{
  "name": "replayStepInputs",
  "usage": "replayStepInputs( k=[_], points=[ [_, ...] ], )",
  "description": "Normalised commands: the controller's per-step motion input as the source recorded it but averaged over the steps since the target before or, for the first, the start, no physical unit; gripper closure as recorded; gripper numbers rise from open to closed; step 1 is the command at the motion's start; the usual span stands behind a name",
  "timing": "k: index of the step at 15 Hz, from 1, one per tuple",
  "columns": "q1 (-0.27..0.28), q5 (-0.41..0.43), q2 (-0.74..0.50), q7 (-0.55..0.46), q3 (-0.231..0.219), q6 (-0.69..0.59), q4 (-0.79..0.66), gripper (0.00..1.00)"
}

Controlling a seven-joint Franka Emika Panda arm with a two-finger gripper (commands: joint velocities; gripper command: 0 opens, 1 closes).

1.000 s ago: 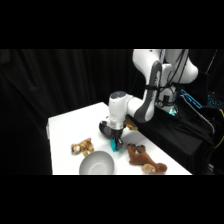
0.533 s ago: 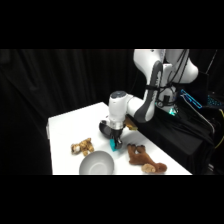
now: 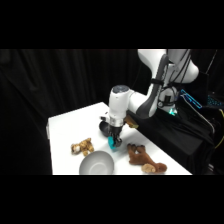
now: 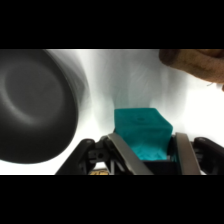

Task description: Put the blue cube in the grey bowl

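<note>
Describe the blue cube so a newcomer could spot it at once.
Follow the white arm down to its claw, just beside the grey bowl's rim. The blue cube sits between its fingers, the only teal thing among brown plush toys.

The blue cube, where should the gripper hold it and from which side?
Grip the blue cube on its two opposite flat side faces, coming straight down from above. The gripper already straddles it that way, beside the grey bowl.
</note>
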Motion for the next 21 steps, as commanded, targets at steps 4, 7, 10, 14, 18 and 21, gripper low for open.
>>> replayStepInputs(
  k=[4, 7, 10, 14, 18, 21],
  points=[
    [-0.023, -0.207, -0.34, 0.15, 0.072, -0.46, 0.06, 0.74],
    [-0.174, -0.082, -0.22, 0.04, 0.259, -0.49, 0.21, 0.74],
    [-0.191, -0.03, -0.04, -0.02, 0.26, -0.41, 0.34, 0.74],
    [-0.184, 0.034, 0.15, -0.11, 0.197, -0.29, 0.43, 0.74],
    [-0.157, 0.079, 0.26, -0.18, 0.133, -0.17, 0.47, 0.74],
    [-0.117, 0.109, 0.28, -0.19, 0.111, -0.12, 0.48, 0.74]
  ],
)
